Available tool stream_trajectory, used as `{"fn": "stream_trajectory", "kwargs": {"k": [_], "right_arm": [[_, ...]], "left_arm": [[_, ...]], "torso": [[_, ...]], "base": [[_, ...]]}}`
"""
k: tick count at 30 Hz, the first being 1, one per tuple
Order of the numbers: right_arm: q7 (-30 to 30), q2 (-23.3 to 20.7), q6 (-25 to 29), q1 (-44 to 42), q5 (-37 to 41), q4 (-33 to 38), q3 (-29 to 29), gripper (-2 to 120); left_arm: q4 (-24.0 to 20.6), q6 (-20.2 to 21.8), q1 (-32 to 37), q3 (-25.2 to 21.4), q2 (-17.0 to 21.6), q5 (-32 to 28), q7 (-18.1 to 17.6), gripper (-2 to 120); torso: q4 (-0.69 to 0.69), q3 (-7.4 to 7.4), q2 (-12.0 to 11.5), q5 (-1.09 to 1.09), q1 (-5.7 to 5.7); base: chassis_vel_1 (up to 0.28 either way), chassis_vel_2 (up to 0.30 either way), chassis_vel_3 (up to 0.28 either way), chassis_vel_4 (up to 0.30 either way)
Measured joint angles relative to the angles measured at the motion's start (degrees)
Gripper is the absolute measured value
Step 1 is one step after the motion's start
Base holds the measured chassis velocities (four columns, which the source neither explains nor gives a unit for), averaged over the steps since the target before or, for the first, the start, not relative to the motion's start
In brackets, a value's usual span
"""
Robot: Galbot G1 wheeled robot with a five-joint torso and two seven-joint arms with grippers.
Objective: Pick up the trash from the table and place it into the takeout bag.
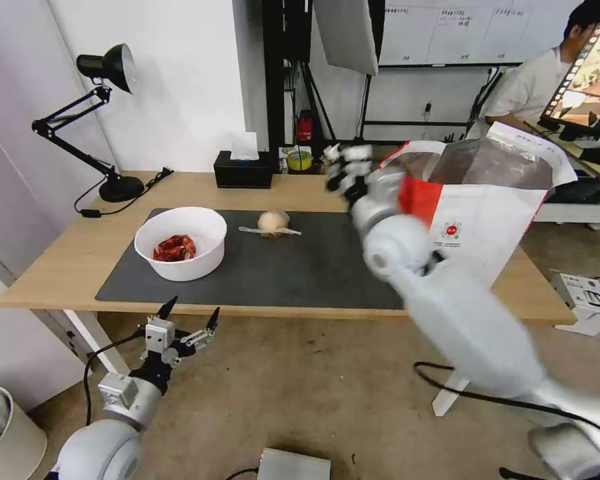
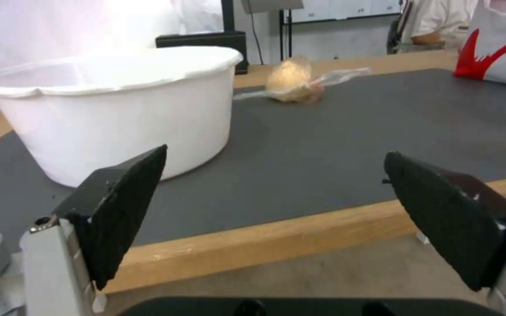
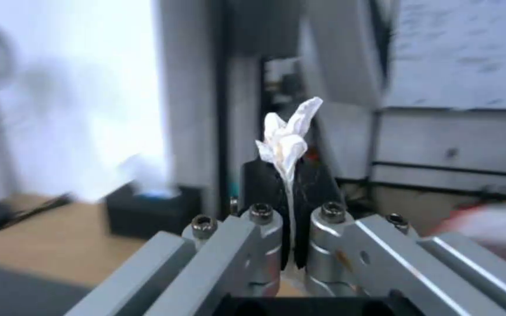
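Crumpled paper [image 3: 288,140] pinched in right hand [image 3: 291,175], above table edge [image 1: 280,310].

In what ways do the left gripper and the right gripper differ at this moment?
The left gripper is open and holds nothing; the right gripper is shut on the small crumpled white paper. The left gripper sits low, before the table's front edge near the white bowl; the right gripper is raised above the table beside the takeout bag. Both have black fingers.
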Motion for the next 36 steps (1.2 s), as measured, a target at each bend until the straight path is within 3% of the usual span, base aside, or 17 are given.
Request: {"fn": "stream_trajectory", "kwargs": {"k": [3,4,7,11,21,24,29,31,32,34,36], "right_arm": [[0.23,-8.20,-3.19,2.59,7.01,0.40,4.10,0],[0.23,-8.20,-3.19,2.59,7.01,0.40,4.10,0],[0.69,-13.50,-4.95,3.44,11.55,-1.45,6.16,0],[2.03,-16.07,-6.51,2.07,14.00,-3.64,7.60,0],[4.47,-16.66,-8.58,-3.38,17.05,-3.98,10.28,0],[4.51,-16.74,-8.79,-4.23,17.04,-3.70,10.56,5],[3.57,-17.34,-8.95,-4.62,17.00,-2.72,11.19,25],[3.11,-17.99,-9.68,-5.20,17.10,-1.86,11.77,43],[3.11,-17.99,-9.68,-5.20,17.10,-1.86,11.77,43],[2.43,-18.09,-9.77,-6.31,17.09,-1.13,12.58,61],[2.05,-18.06,-8.97,-6.54,17.17,-0.72,12.85,66]], "left_arm": [[0.27,0.04,-0.51,0.61,0.14,-0.03,0.00,100],[0.27,0.04,-0.51,0.61,0.14,-0.03,0.00,100],[0.37,0.10,-1.22,1.71,0.02,-0.03,0.00,100],[0.05,0.15,-1.78,2.46,-0.37,0.07,-0.01,100],[-0.97,0.23,-1.58,2.76,0.24,0.26,-0.42,100],[-1.36,0.37,-1.17,2.61,0.35,0.26,-0.39,100],[-1.59,0.69,-0.94,2.31,0.32,0.26,-0.33,100],[-1.86,0.74,-0.91,2.06,0.36,0.21,-0.34,100],[-1.86,0.74,-0.91,2.06,0.36,0.21,-0.34,100],[-2.18,0.77,-0.64,1.76,0.33,0.19,-0.35,100],[-2.31,0.78,-0.54,1.60,0.34,0.19,-0.34,100]], "torso": [[-0.03,0.00,0.00,0.00,0.00],[-0.03,0.00,0.00,0.00,0.00],[-0.01,0.00,0.00,0.00,0.00],[-0.02,0.00,0.00,0.00,0.00],[0.00,0.01,0.00,-0.02,0.00],[0.00,0.01,0.00,-0.01,0.00],[0.00,0.01,0.00,-0.02,0.00],[0.00,0.00,0.00,-0.03,0.00],[0.00,0.00,0.00,-0.03,0.00],[0.00,0.00,0.00,-0.02,0.00],[-0.01,0.01,0.00,-0.02,0.00]], "base": [[0.000,0.000,0.000,0.000],[0.000,0.000,0.000,0.000],[0.000,0.000,0.000,0.000],[0.000,0.000,0.000,0.000],[0.000,0.000,0.000,0.000],[0.000,0.000,0.000,0.000],[0.000,0.000,0.000,0.000],[0.000,0.000,0.000,0.000],[0.000,0.000,0.000,0.000],[0.000,0.000,0.000,0.000],[0.000,0.000,0.000,0.000]]}}
